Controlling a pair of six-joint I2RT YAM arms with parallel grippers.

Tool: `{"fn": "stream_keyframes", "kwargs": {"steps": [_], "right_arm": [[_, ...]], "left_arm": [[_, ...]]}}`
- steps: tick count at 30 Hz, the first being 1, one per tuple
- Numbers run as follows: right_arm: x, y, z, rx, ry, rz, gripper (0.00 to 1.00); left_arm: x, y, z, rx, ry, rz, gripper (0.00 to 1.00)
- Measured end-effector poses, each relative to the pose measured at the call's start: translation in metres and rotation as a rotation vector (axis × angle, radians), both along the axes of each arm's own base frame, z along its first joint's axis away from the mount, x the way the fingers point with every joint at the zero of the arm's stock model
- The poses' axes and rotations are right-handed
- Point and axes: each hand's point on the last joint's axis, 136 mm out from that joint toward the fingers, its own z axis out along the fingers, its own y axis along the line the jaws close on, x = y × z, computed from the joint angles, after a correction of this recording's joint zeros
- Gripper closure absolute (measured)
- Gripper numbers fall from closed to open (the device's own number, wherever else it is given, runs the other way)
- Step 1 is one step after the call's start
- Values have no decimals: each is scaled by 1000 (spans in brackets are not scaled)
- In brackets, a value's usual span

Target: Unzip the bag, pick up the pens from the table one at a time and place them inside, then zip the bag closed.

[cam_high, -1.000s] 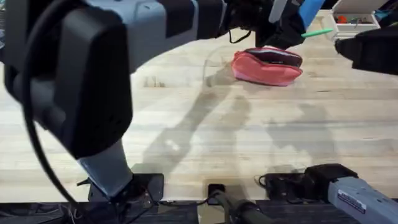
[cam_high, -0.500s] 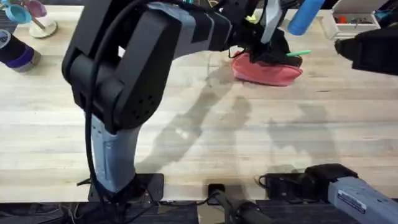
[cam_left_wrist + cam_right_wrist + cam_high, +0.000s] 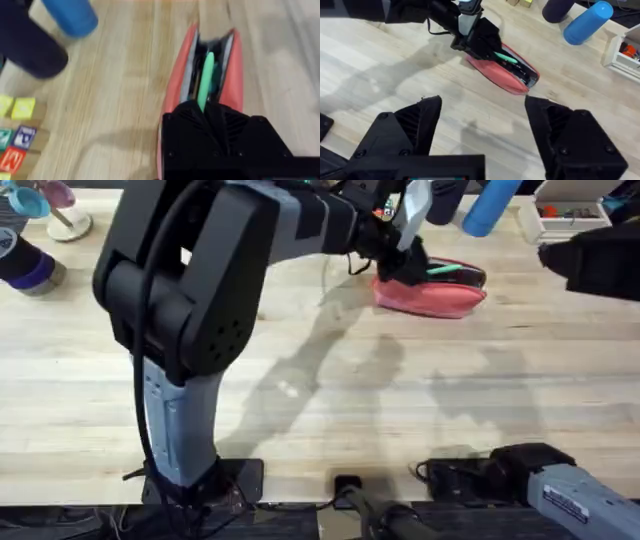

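Note:
The coral-pink bag [image 3: 432, 295] lies unzipped at the far right of the table [image 3: 330, 390]. The green pen [image 3: 446, 270] lies lengthwise in its open mouth [image 3: 206, 75], and its near end runs in between the fingers of my left gripper [image 3: 402, 262], which is shut on it at the bag's left end [image 3: 480, 37]. Dark shapes sit beside the green pen [image 3: 507, 57] inside the bag; whether one is the black pen I cannot tell. My right gripper [image 3: 482, 125] hovers open and empty, off to the right of the bag [image 3: 590, 260].
A blue cylinder [image 3: 490, 205] and a dark cylinder [image 3: 25, 45] stand just behind the bag. Letter blocks [image 3: 15, 135] lie left of them. A white tray [image 3: 572, 215] sits at the far right, cups [image 3: 40, 220] at the far left.
My left gripper has come down and moved left with the green pen. The pen, earlier sticking out past the bag's right end, now lies in the open bag. The right arm is still.

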Motion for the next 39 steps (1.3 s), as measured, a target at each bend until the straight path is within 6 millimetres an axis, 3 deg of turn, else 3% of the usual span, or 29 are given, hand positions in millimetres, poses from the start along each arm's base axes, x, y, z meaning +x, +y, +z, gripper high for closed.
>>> {"fn": "stream_keyframes", "kwargs": {"steps": [7, 9, 12, 16, 17, 32, 35, 39], "right_arm": [[0, 0, 0, 0, 0, 0, 5], [0, 0, 0, 0, 0, 0, 4], [0, 0, 0, 0, 0, 0, 4], [0, 0, 0, 0, 0, 0, 5], [0, 0, 0, 0, 0, 0, 5], [0, 0, 0, 0, 0, 0, 4], [0, 0, 0, 0, 0, 0, 4], [0, 0, 0, 0, 0, 0, 4]], "left_arm": [[2, 9, -8, 47, -11, 3, 954], [2, 8, -8, 44, -15, -1, 903], [0, 8, -7, 38, -16, -12, 663], [-1, 8, -7, 35, -13, -15, 57], [0, 8, -6, 33, -13, -16, 22], [-2, 10, -3, 29, -4, -21, 8], [-6, 15, 6, 35, 10, -18, 8], [-6, 33, 33, 34, 14, 10, 8]]}}
